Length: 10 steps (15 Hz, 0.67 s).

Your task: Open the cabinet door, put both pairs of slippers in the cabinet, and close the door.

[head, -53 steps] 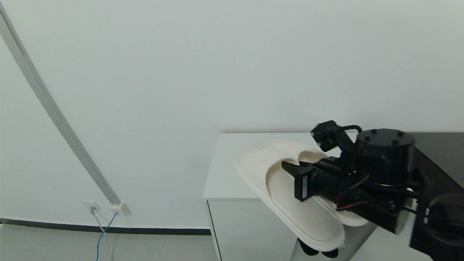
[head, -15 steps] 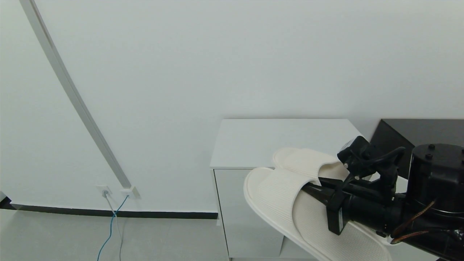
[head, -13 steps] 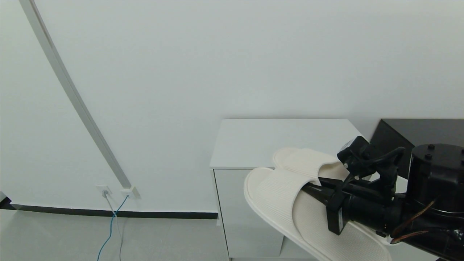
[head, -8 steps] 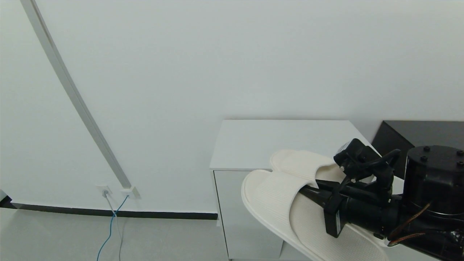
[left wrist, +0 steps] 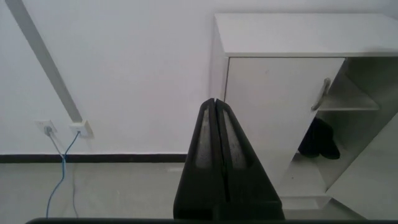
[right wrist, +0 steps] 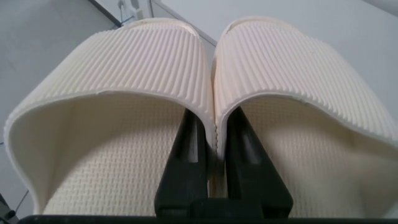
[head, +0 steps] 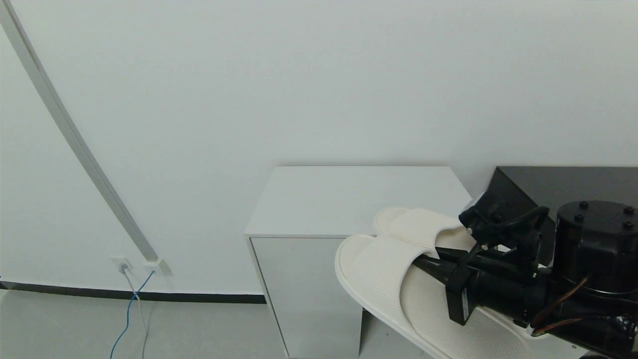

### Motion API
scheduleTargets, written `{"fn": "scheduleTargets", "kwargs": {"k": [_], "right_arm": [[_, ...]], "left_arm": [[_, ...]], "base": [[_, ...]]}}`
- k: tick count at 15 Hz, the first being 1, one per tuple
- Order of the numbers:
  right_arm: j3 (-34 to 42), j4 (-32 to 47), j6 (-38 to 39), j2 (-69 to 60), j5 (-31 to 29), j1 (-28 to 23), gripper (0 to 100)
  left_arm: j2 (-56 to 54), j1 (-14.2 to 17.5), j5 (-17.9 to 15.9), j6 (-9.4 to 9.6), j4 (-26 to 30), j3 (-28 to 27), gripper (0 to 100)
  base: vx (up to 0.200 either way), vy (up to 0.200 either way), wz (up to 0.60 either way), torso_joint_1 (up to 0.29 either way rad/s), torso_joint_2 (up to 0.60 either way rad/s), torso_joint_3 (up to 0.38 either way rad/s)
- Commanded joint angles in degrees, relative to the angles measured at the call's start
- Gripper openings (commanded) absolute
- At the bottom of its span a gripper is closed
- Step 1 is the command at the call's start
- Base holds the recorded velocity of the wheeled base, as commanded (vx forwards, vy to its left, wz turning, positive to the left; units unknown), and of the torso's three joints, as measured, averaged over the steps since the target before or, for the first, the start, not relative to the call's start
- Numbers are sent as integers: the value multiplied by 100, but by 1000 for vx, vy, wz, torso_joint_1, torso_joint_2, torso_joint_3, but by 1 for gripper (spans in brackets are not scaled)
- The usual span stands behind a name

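A pair of cream ribbed slippers (head: pixel 379 269) hangs in the air in front of the white cabinet (head: pixel 349 199), toes pointing left. My right gripper (head: pixel 423 262) is shut on the two touching inner strap edges of the cream slippers (right wrist: pixel 143 68); its fingers (right wrist: pixel 186 149) reach under the straps. My left gripper (left wrist: pixel 214 149) is shut on nothing, aimed at the cabinet (left wrist: pixel 280 118) from a distance. The cabinet's right side stands open, with a dark pair of slippers (left wrist: pixel 320 140) on its lower level below a shelf (left wrist: pixel 348 102).
A handle (left wrist: pixel 321 94) sits on the closed left door panel. The open door (left wrist: pixel 373 174) swings out at the right. A black unit (head: pixel 563 179) adjoins the cabinet's right side. A wall socket with a blue cable (head: pixel 130 299) and a slanted conduit (head: pixel 75 144) are at the left.
The whole head picture has shifted left, so the camera turned right. The right gripper keeps its hold on the cream slippers, which stay level with the cabinet's front edge.
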Motion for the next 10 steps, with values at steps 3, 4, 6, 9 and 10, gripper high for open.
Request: {"fn": "scheduleTargets", "kwargs": {"k": [3,4,6,9,10], "right_arm": [[58,-15,12,-53,7,3,0],[58,-15,12,-36,7,3,0],[58,-15,21,-9,16,3,0],[93,-15,12,-18,86,3,0],[102,-15,12,-36,95,3,0]], "left_arm": [[5,1,3,0,0,1,0],[5,1,3,0,0,1,0],[5,1,3,0,0,1,0],[5,1,3,0,0,1,0],[5,1,3,0,0,1,0]], "base": [[0,-200,0,6,2,4],[0,-200,0,7,7,2],[0,0,0,0,0,0],[0,0,0,0,0,0],[0,0,0,0,0,0]]}}
